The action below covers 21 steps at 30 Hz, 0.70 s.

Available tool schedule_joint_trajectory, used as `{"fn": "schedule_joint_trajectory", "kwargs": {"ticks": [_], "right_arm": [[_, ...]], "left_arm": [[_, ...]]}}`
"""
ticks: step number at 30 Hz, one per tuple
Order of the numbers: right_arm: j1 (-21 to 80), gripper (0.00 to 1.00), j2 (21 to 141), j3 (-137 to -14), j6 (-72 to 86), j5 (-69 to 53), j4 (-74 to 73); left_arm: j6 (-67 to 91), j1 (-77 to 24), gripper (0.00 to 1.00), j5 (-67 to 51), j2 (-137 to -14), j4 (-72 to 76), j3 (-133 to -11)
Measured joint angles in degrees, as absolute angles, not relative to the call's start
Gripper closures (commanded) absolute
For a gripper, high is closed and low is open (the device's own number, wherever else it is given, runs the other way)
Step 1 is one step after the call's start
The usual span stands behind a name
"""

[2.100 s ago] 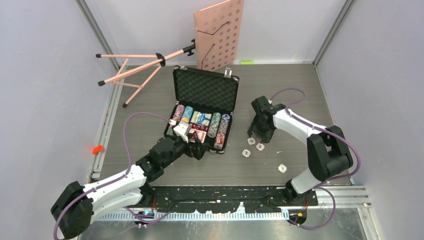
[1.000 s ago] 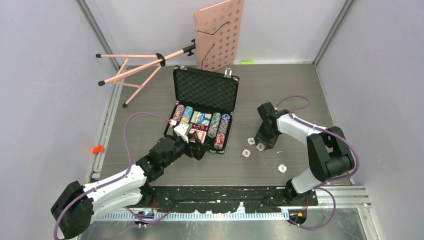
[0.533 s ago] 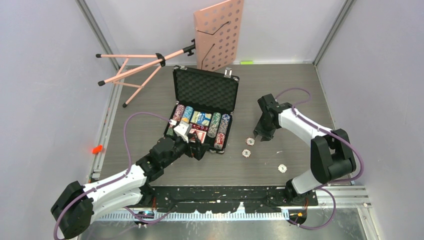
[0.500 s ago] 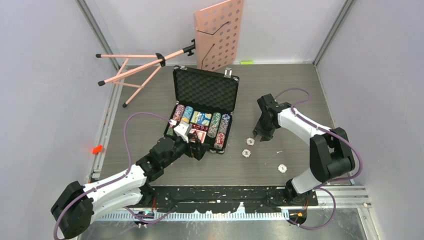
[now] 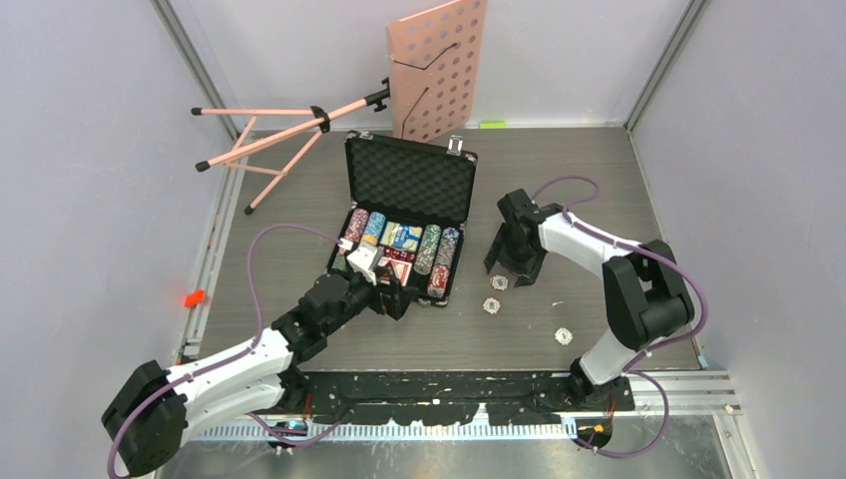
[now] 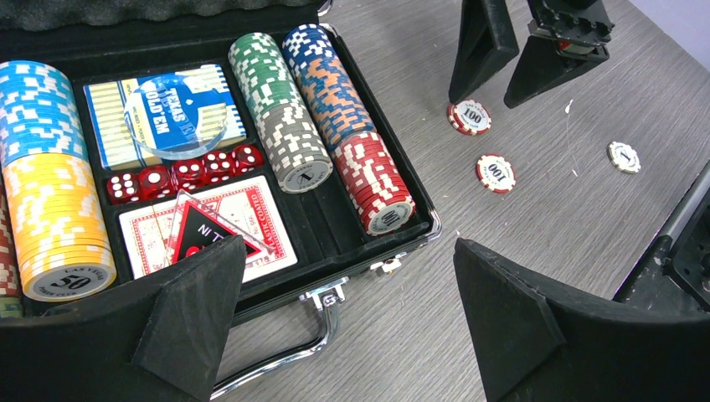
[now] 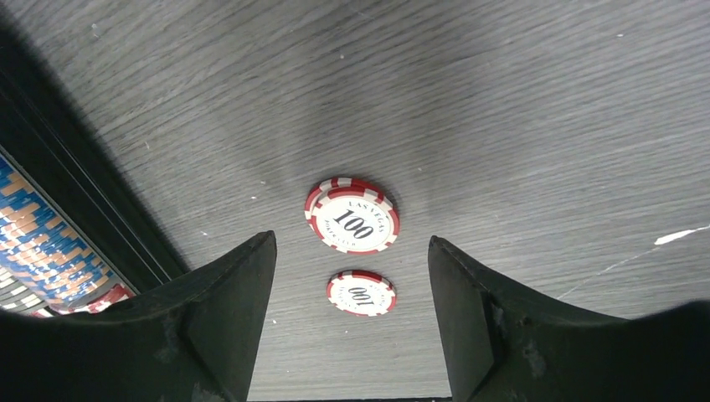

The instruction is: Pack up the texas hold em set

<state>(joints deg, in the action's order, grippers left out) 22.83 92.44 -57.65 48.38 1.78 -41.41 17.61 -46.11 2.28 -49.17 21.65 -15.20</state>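
Packed so far: stacked chips (image 6: 322, 88), two card decks (image 6: 209, 222) and red dice (image 6: 188, 172) are seen seated in the open case (image 5: 411, 182), mid-table, with its lid propped up at the far side.
Left to do: three red chips (image 7: 352, 215) and one white chip (image 6: 624, 157) are counted loose on the table (image 5: 589, 190), right of the case. By the look of it, they are to be slotted in and the lid shut.
Right gripper (image 7: 350, 251): held low over the three red chips, with fingers apart and nothing between them.
Left gripper (image 6: 352, 285): parked at the case's near edge above the handle, with fingers wide apart and nothing held.
Chip markings: "100" is read on both red chips whose faces show, with "LAS VEGAS" faintly above it on the nearer one. "1" is read on the white chip.
Case markings: "50", "1" and "100" are read on stack ends.
Other writing: "TEXAS HOLD EM" is made out on a clear disc (image 6: 172, 113) lying on the far deck. The triangle's lettering cannot be read whole.
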Motion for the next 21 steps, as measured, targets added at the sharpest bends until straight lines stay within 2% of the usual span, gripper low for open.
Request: {"fn": "schedule_joint_trajectory", "kwargs": {"ticks": [3,8,14,21], "right_arm": [[23.97,0.21,93.91,-58.06,49.01,2.70,-40.93],[25.96,0.27,96.18,-58.08,50.57,5.10,-40.75],[26.87,0.44,97.78,-58.67,51.55,7.84,-41.41],[27.22,0.70,97.86,-58.67,52.56,7.94,-40.91]], "left_arm": [[17.61,-46.11,0.02,2.28,-49.17,21.65,-15.20],[17.61,-46.11,0.02,2.28,-49.21,21.65,-15.20],[17.61,-46.11,0.02,2.26,-49.28,21.65,-15.20],[17.61,-46.11,0.02,2.28,-49.10,21.63,-15.20]]}}
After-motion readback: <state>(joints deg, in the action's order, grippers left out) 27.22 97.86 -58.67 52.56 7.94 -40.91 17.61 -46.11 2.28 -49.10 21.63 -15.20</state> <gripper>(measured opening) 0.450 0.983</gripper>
